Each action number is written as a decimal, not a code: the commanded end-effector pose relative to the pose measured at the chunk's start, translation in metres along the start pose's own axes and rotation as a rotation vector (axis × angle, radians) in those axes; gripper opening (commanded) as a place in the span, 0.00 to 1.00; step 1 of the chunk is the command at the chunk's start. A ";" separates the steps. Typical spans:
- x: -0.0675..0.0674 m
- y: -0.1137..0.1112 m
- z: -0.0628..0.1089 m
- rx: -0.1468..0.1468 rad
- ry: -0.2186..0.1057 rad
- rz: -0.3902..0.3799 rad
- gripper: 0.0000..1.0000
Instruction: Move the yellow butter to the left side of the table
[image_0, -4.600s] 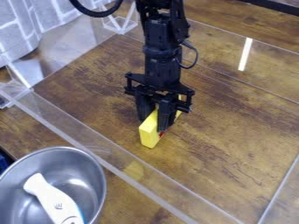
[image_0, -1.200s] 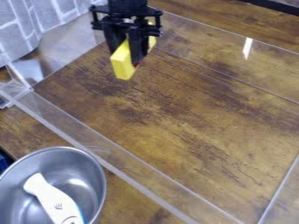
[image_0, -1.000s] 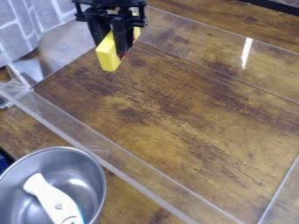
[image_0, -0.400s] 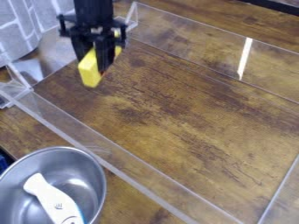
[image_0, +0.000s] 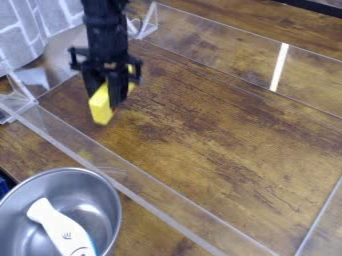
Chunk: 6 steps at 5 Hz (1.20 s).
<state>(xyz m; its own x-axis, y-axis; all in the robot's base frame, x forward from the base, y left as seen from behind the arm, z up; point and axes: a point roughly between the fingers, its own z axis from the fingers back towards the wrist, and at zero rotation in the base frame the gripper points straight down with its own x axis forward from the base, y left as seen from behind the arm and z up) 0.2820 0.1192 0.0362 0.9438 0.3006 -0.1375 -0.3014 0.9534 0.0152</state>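
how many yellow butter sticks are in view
1. The yellow butter is held in the gripper over the left part of the table. None shows in the steel bowl; nothing seems hidden.

In the upper left of the frame, the black gripper (image_0: 107, 88) points straight down, its jaws closed on the upper part of the yellow butter (image_0: 100, 103). The stick hangs tilted, its lower end close to the table (image_0: 227, 130), perhaps touching it; motion blur hides the contact. A clear acrylic wall (image_0: 94, 150) crosses the frame diagonally. At lower left sits a steel bowl (image_0: 80, 192) holding a white object (image_0: 51, 222).
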 end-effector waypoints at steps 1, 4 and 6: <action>0.008 0.007 0.043 -0.026 -0.112 0.000 0.00; 0.018 0.010 0.044 -0.045 -0.124 -0.025 0.00; 0.025 0.019 0.025 -0.047 -0.093 -0.013 0.00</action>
<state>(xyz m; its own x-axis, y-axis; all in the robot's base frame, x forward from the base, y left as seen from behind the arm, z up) 0.2970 0.1341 0.0405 0.9564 0.2703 -0.1110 -0.2762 0.9602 -0.0416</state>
